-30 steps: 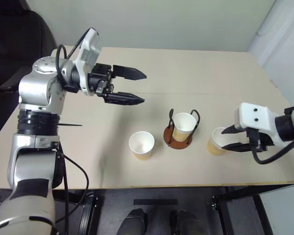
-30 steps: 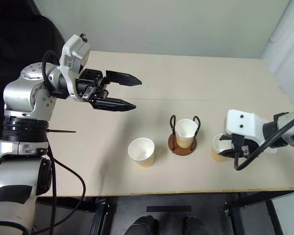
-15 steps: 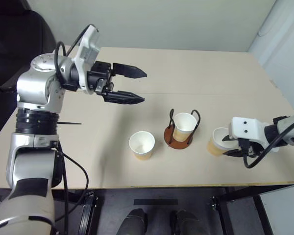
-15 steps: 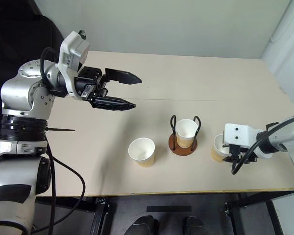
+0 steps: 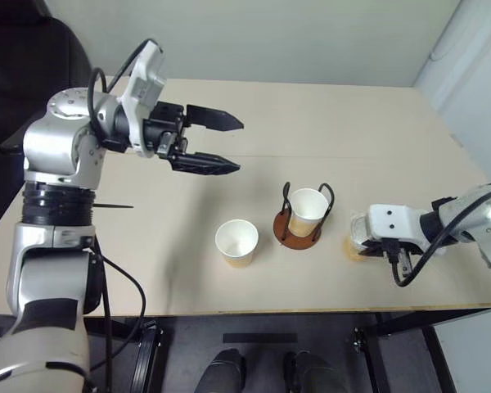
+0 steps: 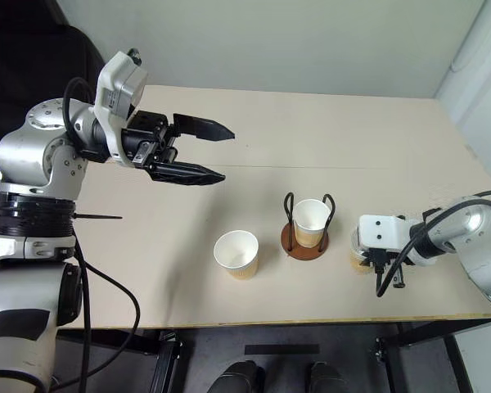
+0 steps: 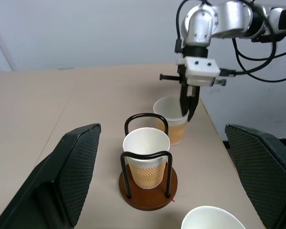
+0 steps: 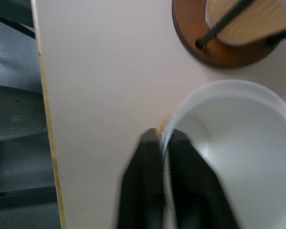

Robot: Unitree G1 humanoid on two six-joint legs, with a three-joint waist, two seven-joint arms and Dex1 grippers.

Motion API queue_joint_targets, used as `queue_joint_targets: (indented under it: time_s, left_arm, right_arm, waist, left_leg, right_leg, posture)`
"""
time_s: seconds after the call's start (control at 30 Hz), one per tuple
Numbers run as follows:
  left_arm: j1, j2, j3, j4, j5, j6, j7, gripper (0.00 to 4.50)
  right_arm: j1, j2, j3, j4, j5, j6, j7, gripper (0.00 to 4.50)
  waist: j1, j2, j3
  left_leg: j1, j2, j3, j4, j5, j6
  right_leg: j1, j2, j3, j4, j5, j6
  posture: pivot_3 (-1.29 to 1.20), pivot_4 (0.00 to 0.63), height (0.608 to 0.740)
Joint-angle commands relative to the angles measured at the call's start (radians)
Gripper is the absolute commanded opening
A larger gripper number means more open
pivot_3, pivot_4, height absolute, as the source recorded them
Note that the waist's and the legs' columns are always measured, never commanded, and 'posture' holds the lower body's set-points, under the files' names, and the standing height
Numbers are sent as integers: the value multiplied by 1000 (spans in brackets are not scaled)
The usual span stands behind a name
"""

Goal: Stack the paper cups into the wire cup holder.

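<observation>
Right gripper (image 8: 164,143) pinched on wall of paper cup (image 7: 170,114) just beside wire cup holder (image 5: 299,229). Left gripper (image 5: 229,143) spread above desk (image 5: 352,131). Second cup (image 5: 308,210) seated in holder; third cup (image 5: 236,242) near front edge.

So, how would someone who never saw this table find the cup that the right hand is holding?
Start at the wire cup holder in the middle of the table; it already contains one cup. The wanted cup stands on the robot's right of it, near the table's front edge. Only this cup has the right hand pinching its rim.
</observation>
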Motion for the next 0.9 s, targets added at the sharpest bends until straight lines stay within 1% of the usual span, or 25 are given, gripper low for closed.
queue_joint_targets:
  time_s: [0.03,0.17,0.33,0.47,0.6,0.73,0.9]
  left_arm:
    - [4,19,25,-40,-6,2,-2,4500]
    - [8,22,25,-39,-7,2,-2,4500]
    - [-2,15,17,-22,-1,-5,-5,4500]
    - [-14,8,10,-4,7,-14,-12,4500]
    - [-18,1,6,3,10,-18,-15,4500]
    - [-19,-1,4,5,13,-19,-18,4500]
    - [-12,2,7,-3,13,-15,-17,4500]
  right_arm:
    - [-86,-40,-96,-55,31,43,7,23]
    - [-169,-49,-113,-76,43,77,6,23]
    - [-343,-31,-83,-39,14,66,13,23]
    - [-517,29,-36,-2,5,69,28,23]
    - [-627,117,12,-7,16,95,32,23]
    - [-621,180,70,-43,27,108,45,23]
    - [-570,183,110,-37,4,74,61,23]
  waist:
    - [-2,0,0]
    - [-2,0,0]
    - [-3,0,0]
    - [-6,0,0]
    - [-10,0,0]
    - [-9,0,0]
    - [-8,0,0]
  left_leg:
    - [0,0,0,0,0,0]
    - [0,0,0,0,0,0]
    - [0,0,0,0,0,0]
    - [0,0,0,-1,0,0]
    - [0,0,-1,-1,0,0]
    - [0,0,-1,-1,0,1]
    - [-2,-1,-1,-1,0,1]
  right_leg:
    - [0,0,0,0,0,0]
    - [0,0,0,0,0,0]
    - [0,0,0,0,0,0]
    - [-1,0,0,0,0,0]
    - [-1,0,0,0,0,0]
    - [-1,0,-1,-1,0,0]
    - [-1,0,-1,-4,0,0]
  posture:
    - [0,150,740]
    - [0,150,740]
    - [0,150,740]
    - [0,150,740]
    - [0,150,740]
    - [0,150,740]
    - [0,150,740]
